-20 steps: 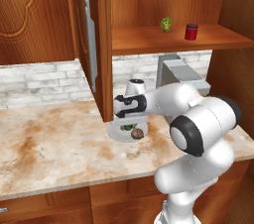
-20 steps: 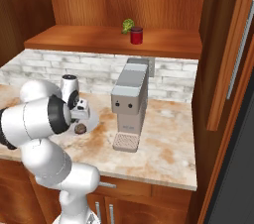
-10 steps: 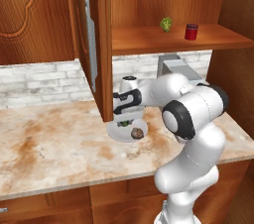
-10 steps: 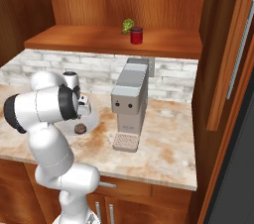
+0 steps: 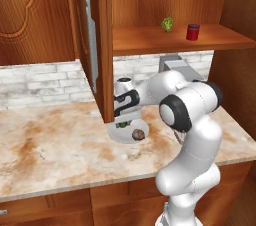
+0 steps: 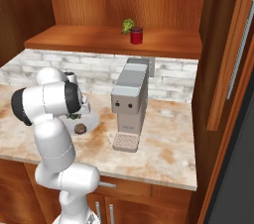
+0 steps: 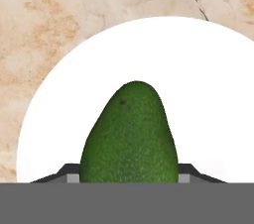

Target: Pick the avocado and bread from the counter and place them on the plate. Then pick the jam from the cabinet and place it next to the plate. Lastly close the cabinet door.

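A: Where's the avocado (image 7: 130,134) relative to our tool (image 5: 123,115)?

B: Right between the fingers, held. In the hand view its long axis runs away from the camera, narrow end out, and the plate (image 7: 208,94) sits straight beneath it. So the coming move, as we judge it, is just down and release; no sideways shift needed.

A: Tool state?

B: Closed on the avocado, finger tips hugging its two flanks at the bottom of the hand view. Whether the fruit touches the plate or hangs just above, we can't tell.

A: Bread?

B: Bread (image 5: 138,133) is already on the plate, at the near-right part in the left base view; we also see it at (image 6: 80,128). It's beside the drop spot, near but apart from the avocado.

A: Anything in the way?

B: The open cabinet door (image 5: 91,45) hangs just left of the tool, edge-on, close to the wrist. We'd watch that on the lift-out. Coffee machine (image 6: 129,104) stands to the right on the desk (image 5: 50,150), apart from the plate.

A: And the jam?

B: Jam (image 5: 192,32) is up on the cabinet (image 5: 165,0) shelf, beside a leafy yellow-green item (image 5: 167,23), well above and right of the tool. Untouched so far.
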